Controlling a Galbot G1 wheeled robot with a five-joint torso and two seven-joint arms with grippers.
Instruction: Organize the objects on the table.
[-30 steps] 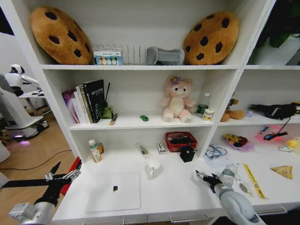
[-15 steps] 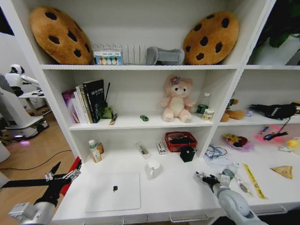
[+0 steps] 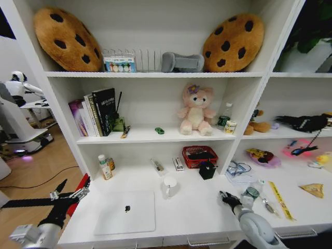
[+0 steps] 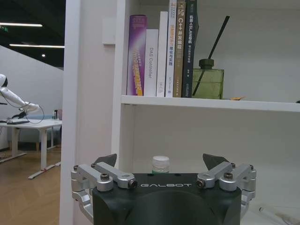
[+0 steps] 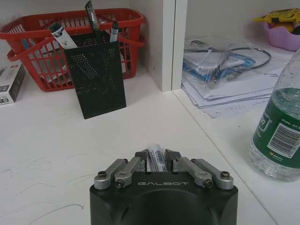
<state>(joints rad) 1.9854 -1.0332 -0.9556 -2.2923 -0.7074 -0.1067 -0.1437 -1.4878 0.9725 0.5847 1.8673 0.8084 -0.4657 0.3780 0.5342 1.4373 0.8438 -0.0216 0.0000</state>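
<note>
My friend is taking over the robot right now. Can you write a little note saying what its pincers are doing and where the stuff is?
Right pincer: closing on a pen, low over the white desk, facing the black mesh pen holder by the red basket.
Left pincer: open, parked off the desk's left end.
Laptop: closed, at the desk's front left.
Green toy car: on the middle shelf.
Done: pen reached.
Left: the pen is not yet in the holder; other items untouched.
</note>
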